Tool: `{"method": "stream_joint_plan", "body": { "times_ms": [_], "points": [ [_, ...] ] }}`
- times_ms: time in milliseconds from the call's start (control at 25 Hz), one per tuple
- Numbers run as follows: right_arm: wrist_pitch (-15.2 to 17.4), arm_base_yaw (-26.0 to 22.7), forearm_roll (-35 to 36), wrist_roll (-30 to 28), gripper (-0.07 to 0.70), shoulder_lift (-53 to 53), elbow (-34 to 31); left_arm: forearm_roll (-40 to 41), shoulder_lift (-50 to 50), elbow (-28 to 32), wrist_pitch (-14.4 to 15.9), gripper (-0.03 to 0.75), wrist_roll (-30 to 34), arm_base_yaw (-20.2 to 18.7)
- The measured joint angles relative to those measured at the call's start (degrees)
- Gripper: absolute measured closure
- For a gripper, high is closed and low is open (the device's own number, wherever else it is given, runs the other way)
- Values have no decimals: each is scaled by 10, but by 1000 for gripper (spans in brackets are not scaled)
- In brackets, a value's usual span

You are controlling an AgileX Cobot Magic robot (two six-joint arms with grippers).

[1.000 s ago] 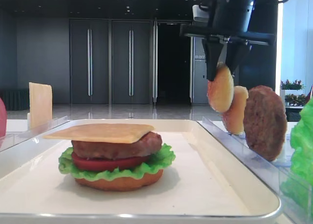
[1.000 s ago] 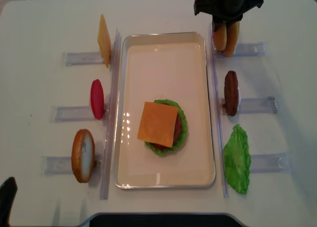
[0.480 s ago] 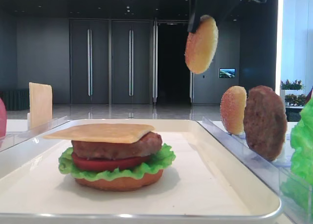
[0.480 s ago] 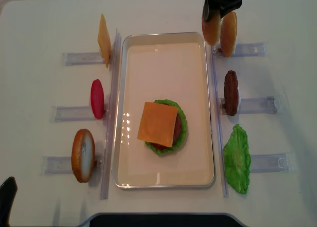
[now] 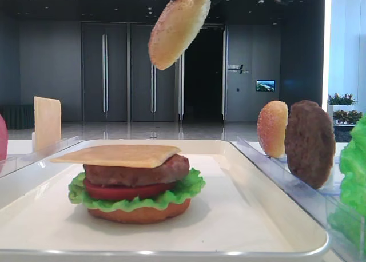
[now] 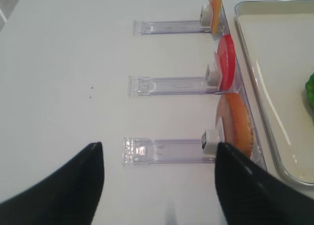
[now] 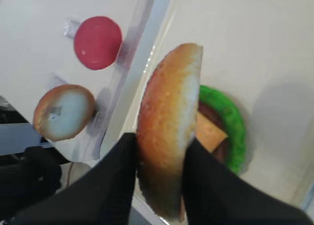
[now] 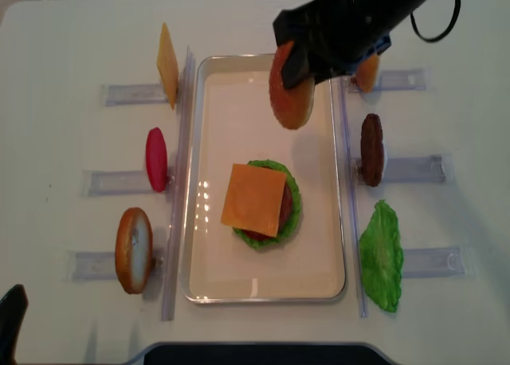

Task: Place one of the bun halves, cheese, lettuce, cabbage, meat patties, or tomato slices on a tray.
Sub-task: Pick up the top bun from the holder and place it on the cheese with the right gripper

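White bench (image 8: 72, 30) carries the tray (image 8: 263, 289); above its far part the right gripper (image 7: 159, 156) grasps the seeded bun top (image 8: 291, 90).

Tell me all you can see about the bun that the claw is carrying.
The bun top is a domed, golden-tan half speckled with pale sesame seeds, smooth like a plastic toy. The right claw is shut on it, its black fingers pinching it by the edge, so it hangs tilted on edge, not flat. It is in the air above the white tray, short of the stacked burger, touching nothing but the claw.
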State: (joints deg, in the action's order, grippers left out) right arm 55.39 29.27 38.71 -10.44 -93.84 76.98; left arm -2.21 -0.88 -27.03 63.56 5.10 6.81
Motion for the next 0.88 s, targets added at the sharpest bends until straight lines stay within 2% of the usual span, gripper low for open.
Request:
{"method": "stream_joint_plan", "body": {
  "times_ms": [120, 360, 520, 720, 880],
  "points": [
    [-41, 11, 88, -71, 402, 31, -84, 0, 0, 0, 0, 181, 0, 0],
    [-87, 44, 222, -200, 401, 58, -200, 0, 0, 0, 0, 181, 0, 0],
    [-87, 61, 324, -288, 401, 62, -236, 0, 0, 0, 0, 181, 0, 0],
    [-91, 63, 466, -430, 401, 62, -279, 0, 0, 0, 0, 181, 0, 0],
    [-94, 62, 527, -487, 401, 55, -290, 0, 0, 0, 0, 181, 0, 0]
  ]
}}
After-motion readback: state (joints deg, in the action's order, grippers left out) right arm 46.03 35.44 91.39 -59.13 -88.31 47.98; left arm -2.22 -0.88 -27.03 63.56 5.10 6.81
